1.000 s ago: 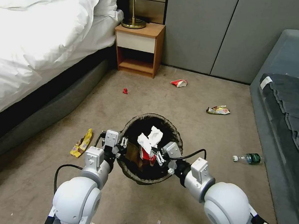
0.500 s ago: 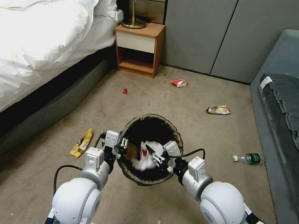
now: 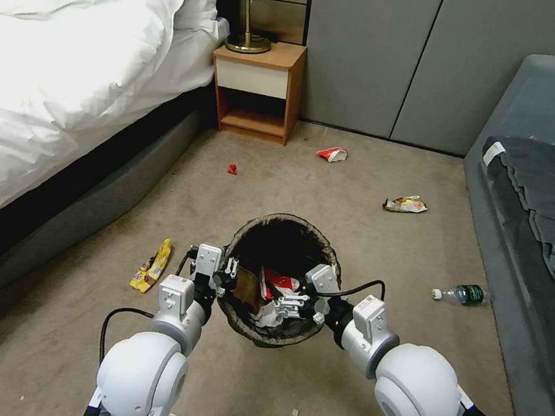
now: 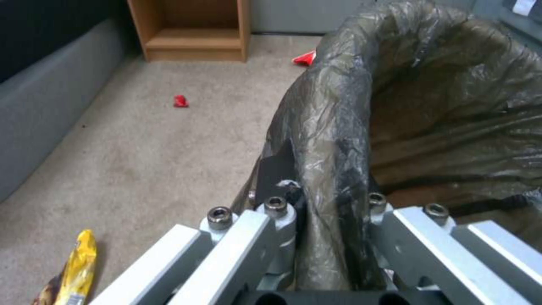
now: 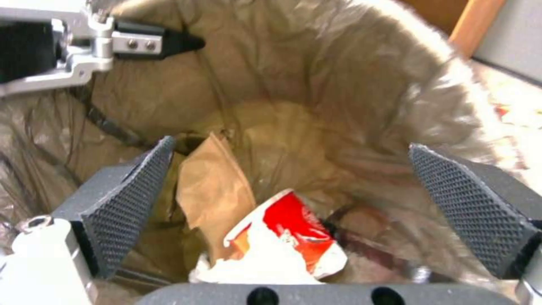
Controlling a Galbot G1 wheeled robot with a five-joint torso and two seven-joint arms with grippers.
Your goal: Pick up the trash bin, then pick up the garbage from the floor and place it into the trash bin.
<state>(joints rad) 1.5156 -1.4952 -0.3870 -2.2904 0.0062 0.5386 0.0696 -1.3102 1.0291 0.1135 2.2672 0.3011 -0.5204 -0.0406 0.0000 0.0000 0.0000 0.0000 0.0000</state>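
In the head view the trash bin (image 3: 280,280) hangs off the floor (image 3: 353,235) at about 6 o'clock in the scene, carried by the left gripper (image 3: 226,275), which pinches the rim at the bin's 9 o'clock so the mouth faces up for drops. The right gripper (image 3: 286,304) sits over the opening near the 4 o'clock edge, jaws spread and empty, with a red-and-white wrapper (image 3: 277,280) and white tissue (image 3: 272,313) lying inside below it, a placement that suits a release into the bag. Litter is left on the carpet: a yellow snack wrapper (image 3: 151,266) at 9 o'clock of the bin, a small red scrap (image 3: 232,168) at 11, a red-and-white piece (image 3: 332,154) at 12, another wrapper (image 3: 405,204) at 2 and a green bottle (image 3: 460,293) at 3. The left wrist view adds what the head camera cannot: the bag-covered rim (image 4: 333,140) passes between the two metal jaws, pressed tight on it, though the exact contact is partly hidden by plastic folds. The right wrist view looks down into the liner, showing the textured pads (image 5: 133,186) wide apart and crumpled brown paper (image 5: 214,190) beside the red wrapper, resting on the bottom.
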